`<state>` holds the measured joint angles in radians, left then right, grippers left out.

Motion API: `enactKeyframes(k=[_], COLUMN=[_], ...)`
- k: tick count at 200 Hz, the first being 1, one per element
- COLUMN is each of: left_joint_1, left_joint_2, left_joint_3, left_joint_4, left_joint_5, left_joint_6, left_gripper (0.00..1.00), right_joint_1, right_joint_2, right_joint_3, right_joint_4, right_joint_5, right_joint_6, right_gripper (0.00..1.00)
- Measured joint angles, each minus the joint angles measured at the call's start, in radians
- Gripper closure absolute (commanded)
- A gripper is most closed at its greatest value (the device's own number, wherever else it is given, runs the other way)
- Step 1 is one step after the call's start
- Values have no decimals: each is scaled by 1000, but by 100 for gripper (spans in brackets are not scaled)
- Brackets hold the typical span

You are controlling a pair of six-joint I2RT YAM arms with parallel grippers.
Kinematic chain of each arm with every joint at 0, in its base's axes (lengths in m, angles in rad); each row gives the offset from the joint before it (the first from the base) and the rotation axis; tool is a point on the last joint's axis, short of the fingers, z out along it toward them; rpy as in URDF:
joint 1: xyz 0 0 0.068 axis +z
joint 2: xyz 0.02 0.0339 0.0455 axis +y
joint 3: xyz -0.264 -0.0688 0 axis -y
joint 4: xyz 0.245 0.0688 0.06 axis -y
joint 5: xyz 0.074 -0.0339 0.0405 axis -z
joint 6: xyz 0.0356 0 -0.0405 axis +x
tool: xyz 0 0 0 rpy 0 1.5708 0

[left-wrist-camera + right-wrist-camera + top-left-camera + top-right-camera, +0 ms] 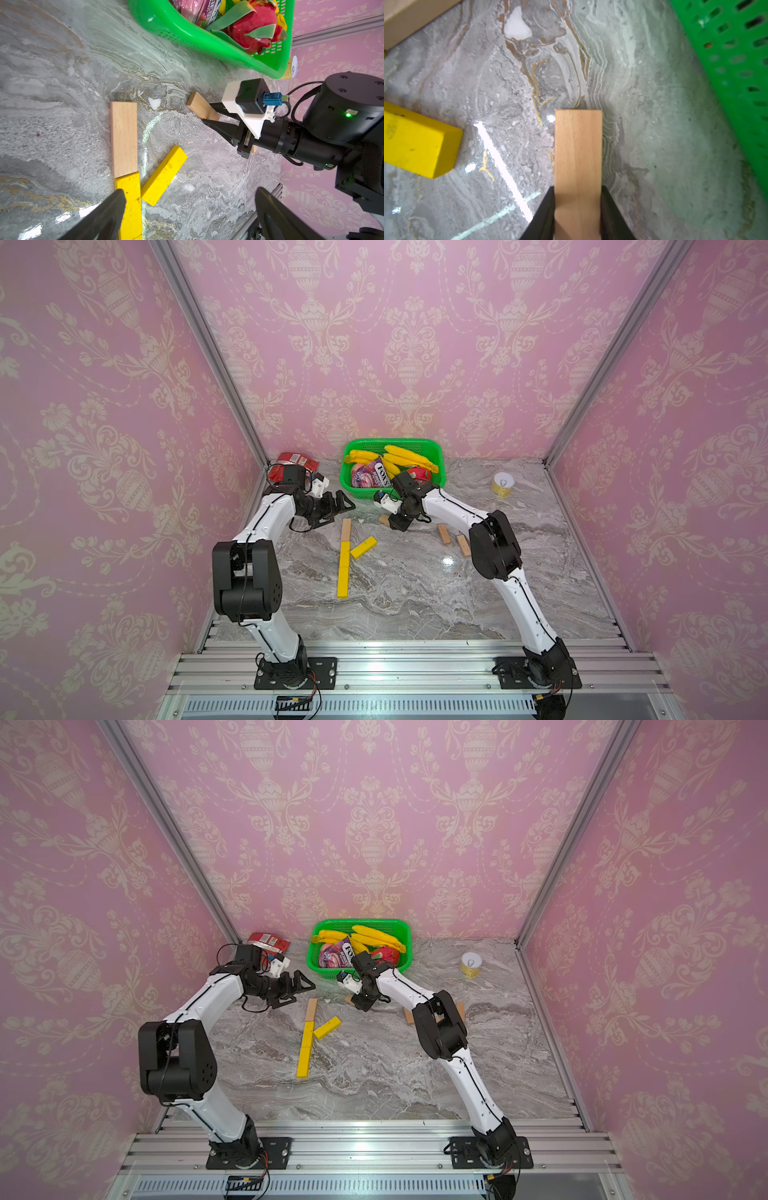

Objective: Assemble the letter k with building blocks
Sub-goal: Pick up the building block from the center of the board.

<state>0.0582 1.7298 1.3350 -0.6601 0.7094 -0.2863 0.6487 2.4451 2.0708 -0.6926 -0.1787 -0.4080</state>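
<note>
The right gripper (578, 188) is clamped on a tan held block (578, 145), its black fingers (548, 209) pressed to the bar's long sides while most of the bar sticks out ahead of them. In both top views the held block (384, 519) (349, 999) is just in front of the green basket (359, 492), which stands at the middle of the table's (415, 597) far edge; I cannot tell whether the bar touches the marble. The left gripper (336, 510) hangs above the table to the left of the basket with its jaws spread wide and nothing between them. Just left of the table's middle lies the unfinished letter k (344, 562). Its stem runs from near to far as two yellow stem blocks (343, 572) end to end with a wood stem block (346, 529) at the far end. A slanted yellow block (363, 547) meets the stem at its middle and angles away toward the far right. The held block is near the stem's far end but apart from it. Two loose wood blocks (444, 534) lie side by side toward the right edge, just beside the right arm. The basket holds yellow bananas (405, 454), a dragon fruit (255, 27) and candy bags. A red packet (291, 460) lies in the far left corner, and a small yellow can (503, 484) stands near the far right corner.
</note>
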Motion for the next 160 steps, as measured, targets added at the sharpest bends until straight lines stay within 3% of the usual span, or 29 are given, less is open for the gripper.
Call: enactKeyframes(k=[75,114,160], left_joint_1=[0,0,0], left_joint_2=[0,-4,-95], left_joint_3=[10,64,-97], left_joint_4=[-29,-119,-147], left_joint_5=[-10,-20,19], left_joint_6=[10,41,14], left_gripper=[1,1,1], right_joint_1=[35,90,160], right_joint_2=[-311,-442,-507], right_joint_3=[-452,-514,-517], right_joint_4=[103,98,55], right_joint_5=[47,54,63], right_joint_6=[50,100,193], right_gripper=[77,77,77])
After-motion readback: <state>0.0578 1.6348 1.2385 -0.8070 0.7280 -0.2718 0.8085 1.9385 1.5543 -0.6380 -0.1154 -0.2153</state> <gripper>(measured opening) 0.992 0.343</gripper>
